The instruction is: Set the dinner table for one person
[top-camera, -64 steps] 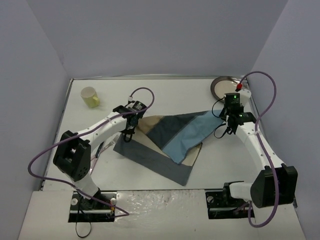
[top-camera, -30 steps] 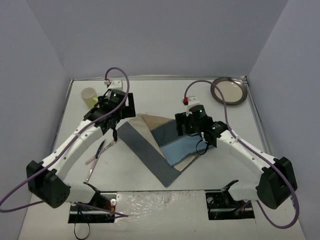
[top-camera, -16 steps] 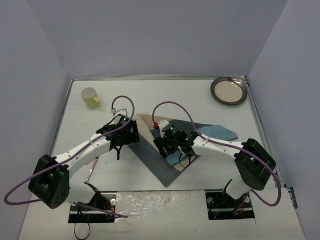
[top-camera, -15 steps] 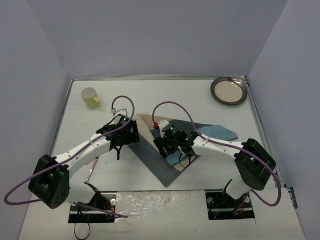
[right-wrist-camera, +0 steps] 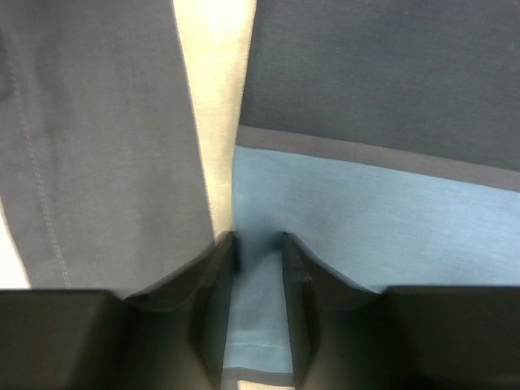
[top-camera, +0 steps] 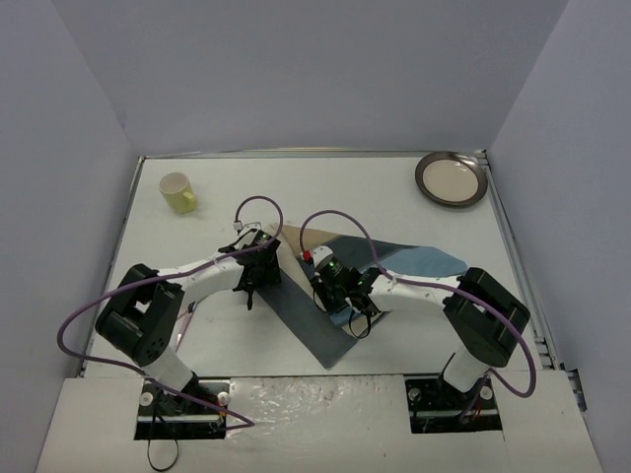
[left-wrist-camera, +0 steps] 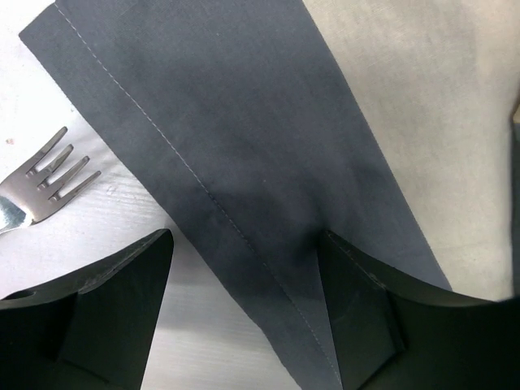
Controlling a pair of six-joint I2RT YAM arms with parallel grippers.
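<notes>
The striped placemat (top-camera: 317,317) lies crumpled and folded on the white dinner table (top-camera: 325,187), with its blue part (top-camera: 426,260) spread to the right. My left gripper (top-camera: 250,292) is open at the mat's left edge. In the left wrist view its jaws (left-wrist-camera: 244,272) straddle the stitched dark grey hem (left-wrist-camera: 244,162), one finger resting on the cloth. My right gripper (top-camera: 349,311) is down on the mat's middle. The right wrist view shows it (right-wrist-camera: 258,256) still slightly open, closing over the light blue cloth (right-wrist-camera: 366,219).
A yellow cup (top-camera: 178,191) stands at the back left and a round metal plate (top-camera: 451,178) at the back right. Fork tines (left-wrist-camera: 53,172) lie just left of the mat's hem. More cutlery (top-camera: 183,317) lies partly hidden beside the left arm.
Both arms came inward and down onto the placemat. The right gripper is still closing over the blue cloth. The left jaws opened wide over the grey hem. The mat's blue part has shifted right.
</notes>
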